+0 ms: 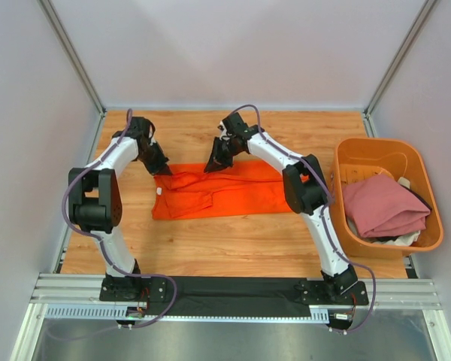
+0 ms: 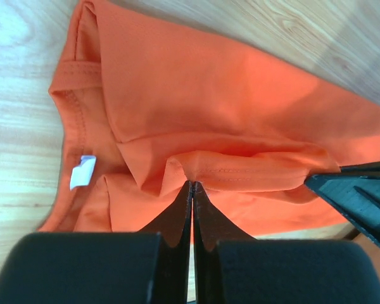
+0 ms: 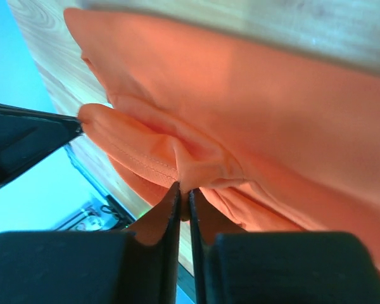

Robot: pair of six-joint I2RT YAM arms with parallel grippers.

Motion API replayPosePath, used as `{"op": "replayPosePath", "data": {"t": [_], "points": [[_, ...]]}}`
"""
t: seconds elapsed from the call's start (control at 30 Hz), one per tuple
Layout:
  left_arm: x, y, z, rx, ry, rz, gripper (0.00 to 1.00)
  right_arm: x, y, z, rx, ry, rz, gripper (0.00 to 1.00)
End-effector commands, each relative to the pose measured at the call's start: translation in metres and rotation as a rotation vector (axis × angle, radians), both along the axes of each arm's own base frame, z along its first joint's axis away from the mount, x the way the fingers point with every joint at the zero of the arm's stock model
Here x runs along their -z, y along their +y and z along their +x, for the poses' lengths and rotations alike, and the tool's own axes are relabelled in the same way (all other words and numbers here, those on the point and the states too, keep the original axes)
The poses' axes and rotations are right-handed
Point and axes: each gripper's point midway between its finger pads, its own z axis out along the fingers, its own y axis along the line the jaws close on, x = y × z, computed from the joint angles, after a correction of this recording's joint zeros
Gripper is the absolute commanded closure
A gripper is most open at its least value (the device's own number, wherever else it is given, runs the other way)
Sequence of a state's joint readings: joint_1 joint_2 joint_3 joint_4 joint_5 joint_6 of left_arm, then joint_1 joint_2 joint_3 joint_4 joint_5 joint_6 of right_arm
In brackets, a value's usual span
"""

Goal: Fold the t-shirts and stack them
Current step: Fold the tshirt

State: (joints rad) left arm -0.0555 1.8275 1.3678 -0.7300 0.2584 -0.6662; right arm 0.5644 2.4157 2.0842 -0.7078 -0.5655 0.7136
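Note:
A bright orange t-shirt (image 1: 225,192) lies partly folded across the middle of the wooden table (image 1: 233,241). My left gripper (image 1: 159,167) is shut on a pinch of its hem near the collar end, seen in the left wrist view (image 2: 193,182); a white label (image 2: 82,172) shows inside the collar. My right gripper (image 1: 213,165) is shut on a fold of the same shirt's folded-in sleeve, seen in the right wrist view (image 3: 185,189). Both hold the cloth just above the table. A dusty pink t-shirt (image 1: 382,204) lies bunched in the orange tub (image 1: 357,147).
The rigid orange plastic tub stands at the table's right edge with dark and white cloth (image 1: 395,238) under the pink shirt. Grey walls enclose the table on three sides. A black rail (image 1: 233,289) runs along the near edge by the arm bases.

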Motion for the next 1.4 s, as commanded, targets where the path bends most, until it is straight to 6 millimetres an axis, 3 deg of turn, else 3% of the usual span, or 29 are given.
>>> {"op": "replayPosePath", "data": {"t": [0.0,0.3,0.4,0.43,0.5,0.63,0.7,0.73,0.77,0.8,0.83,0.87,0.9,0.97,1.03,1.13,1.27,1.37], "points": [[-0.007,0.003,0.011,0.015,-0.017,0.012,1.0,-0.003,0.01,0.011,0.003,0.04,0.083,0.87],[-0.007,0.006,0.045,0.038,-0.059,0.028,0.95,-0.013,0.004,0.024,0.022,0.048,0.13,0.57],[-0.006,0.006,0.063,0.079,-0.064,0.035,0.83,-0.02,-0.006,0.024,0.017,0.027,0.122,0.48],[-0.005,0.008,0.066,0.089,-0.053,0.053,0.72,-0.021,-0.01,0.022,0.016,0.029,0.113,0.44],[-0.013,0.016,0.068,0.109,-0.042,0.097,0.63,-0.024,-0.019,0.018,0.003,0.013,0.091,0.38],[-0.042,0.023,0.056,0.116,-0.119,0.153,0.39,-0.03,-0.03,0.015,-0.023,-0.04,0.041,0.32],[-0.06,0.021,0.04,0.123,-0.154,0.159,0.37,-0.031,-0.032,0.015,-0.035,-0.058,0.032,0.32],[-0.054,0.013,0.027,0.136,-0.132,0.137,0.41,-0.03,-0.033,0.015,-0.037,-0.063,0.027,0.33],[-0.072,0.004,0.025,0.146,-0.204,0.108,0.47,-0.027,-0.038,0.018,-0.028,-0.07,0.011,0.34],[-0.075,-0.011,0.019,0.17,-0.219,0.054,0.53,-0.027,-0.04,0.021,-0.016,-0.076,0.01,0.36],[-0.066,-0.025,0.006,0.169,-0.189,0.006,0.62,-0.02,-0.043,0.021,-0.003,-0.055,0.009,0.42],[-0.071,-0.038,0.008,0.183,-0.232,-0.034,0.67,-0.018,-0.044,0.021,0.002,-0.04,0.029,0.46],[-0.07,-0.052,0.004,0.203,-0.228,-0.09,0.74,-0.016,-0.048,0.028,0.031,-0.036,0.047,0.58],[-0.057,-0.078,0.006,0.217,-0.227,-0.158,0.79,-0.002,-0.054,0.028,0.051,0.005,0.048,0.82],[-0.044,-0.097,0.015,0.24,-0.231,-0.217,0.83,0.008,-0.058,0.026,0.053,0.037,0.051,1.0],[-0.02,-0.116,0.025,0.243,-0.182,-0.25,0.85,0.026,-0.066,0.012,0.055,0.083,0.018,1.0],[0.026,-0.116,0.034,0.236,-0.069,-0.194,0.84,0.041,-0.072,-0.004,0.055,0.116,0.004,1.0],[0.046,-0.105,0.044,0.263,-0.042,-0.093,0.8,0.029,-0.071,-0.014,0.021,0.112,0.0,0.98]]}}
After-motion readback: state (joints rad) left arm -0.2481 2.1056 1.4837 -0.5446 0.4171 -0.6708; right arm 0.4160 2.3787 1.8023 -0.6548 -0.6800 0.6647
